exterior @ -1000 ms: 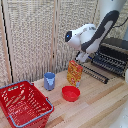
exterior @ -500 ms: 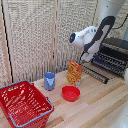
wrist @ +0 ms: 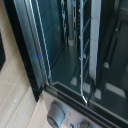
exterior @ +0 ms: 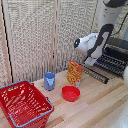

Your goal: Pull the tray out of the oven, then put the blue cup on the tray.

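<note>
Reaching across the upper right of the exterior view, the white-and-black arm (exterior: 95,42) bends down toward the oven (exterior: 119,46), which sits at the right edge of the frame with its door (exterior: 95,74) dropped open toward the middle of the picture; the tray (exterior: 111,63) lies flat just inside the oven mouth, its thin wires running in parallel, right of centre and a little above mid-height; the gripper itself shows below the arm's wrist in this view, but the wrist view shows no fingers, so whether the jaws are wide, narrow or closed on anything I cannot tell; the wrist view is filled instead by dark glass (wrist: 70,45) with bright wire reflections, a silvery frame edge, a round knob (wrist: 56,112) low in the frame, and pale wood along the left side; the blue cup (exterior: 49,80) stands upright on the wooden table (exterior: 100,107), left of centre in the exterior view, well apart from the oven; an orange box (exterior: 75,73) stands upright between cup and oven door, near the centre; a red bowl (exterior: 71,93) rests just below the box; a red wire basket (exterior: 24,104) fills the lower left corner; a pale folding screen (exterior: 40,35) covers the background.
</note>
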